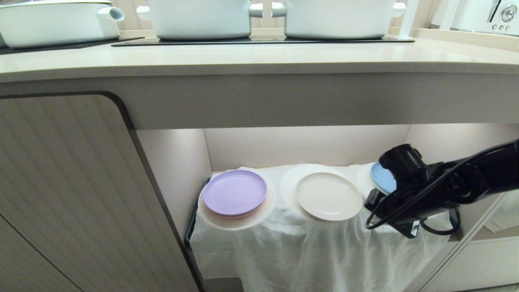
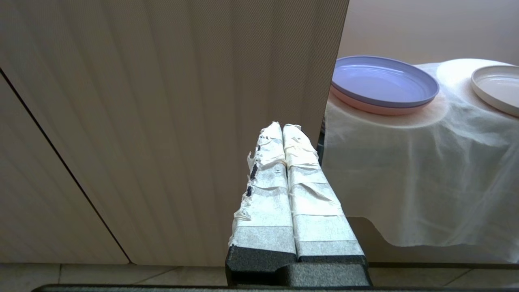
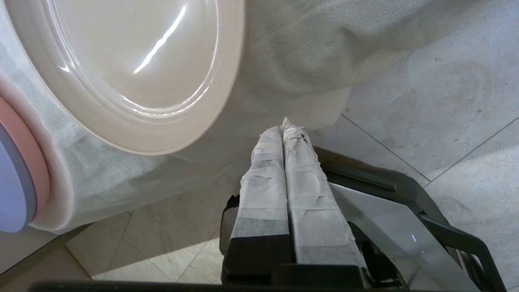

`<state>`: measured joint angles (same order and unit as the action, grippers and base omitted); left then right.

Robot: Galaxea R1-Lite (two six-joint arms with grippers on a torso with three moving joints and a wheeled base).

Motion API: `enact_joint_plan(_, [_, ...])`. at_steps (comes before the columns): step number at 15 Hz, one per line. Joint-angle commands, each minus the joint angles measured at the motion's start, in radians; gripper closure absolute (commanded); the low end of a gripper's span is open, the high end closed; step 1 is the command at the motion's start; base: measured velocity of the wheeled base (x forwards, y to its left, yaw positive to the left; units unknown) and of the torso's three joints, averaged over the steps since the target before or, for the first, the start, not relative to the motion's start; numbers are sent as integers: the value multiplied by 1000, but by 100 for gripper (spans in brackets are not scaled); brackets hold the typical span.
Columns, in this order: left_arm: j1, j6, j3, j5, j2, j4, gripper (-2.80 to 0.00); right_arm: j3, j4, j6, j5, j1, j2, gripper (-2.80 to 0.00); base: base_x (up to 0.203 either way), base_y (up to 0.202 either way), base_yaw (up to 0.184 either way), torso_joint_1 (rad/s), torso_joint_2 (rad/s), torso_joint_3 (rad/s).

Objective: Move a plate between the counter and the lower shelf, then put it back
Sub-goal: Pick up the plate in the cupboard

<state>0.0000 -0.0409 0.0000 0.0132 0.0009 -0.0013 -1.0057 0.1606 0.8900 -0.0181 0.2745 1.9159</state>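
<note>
The cream plate (image 1: 328, 196) lies flat on the middle raised pad of the lower shelf (image 1: 308, 146), on the white cloth. The right wrist view shows this plate (image 3: 134, 69) from close by. My right gripper (image 3: 284, 125) is shut with nothing between its taped fingers. It hangs in front of the draped cloth, just past the plate's rim and apart from it. My right arm (image 1: 425, 190) reaches in from the right. The left gripper (image 2: 282, 127) is shut and empty, parked beside the ribbed cabinet door. The counter (image 1: 259, 61) runs above the shelf.
A lilac plate (image 1: 234, 192) sits on a pink one on the left pad, and a blue plate (image 1: 383, 178) is partly hidden behind my right wrist. White pots (image 1: 198, 18) stand on the counter's black panels. The ribbed cabinet door (image 1: 61, 182) closes off the left side.
</note>
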Motion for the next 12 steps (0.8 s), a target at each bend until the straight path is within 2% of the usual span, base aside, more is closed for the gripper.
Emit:
enact_joint_plan(1, [0, -1, 0, 1, 1, 0, 0, 20, 2, 5, -1, 0, -25, 0, 0, 0, 0, 0, 0, 0])
enact_joint_plan(8, [0, -1, 0, 1, 1, 0, 0, 146, 0, -7, -17, 0, -140, 0, 0, 0, 0, 0, 0, 0])
enact_joint_plan(12, [0, -1, 0, 1, 1, 0, 0, 284, -1, -77, -62, 0, -260, 0, 0, 0, 0, 0, 0, 0])
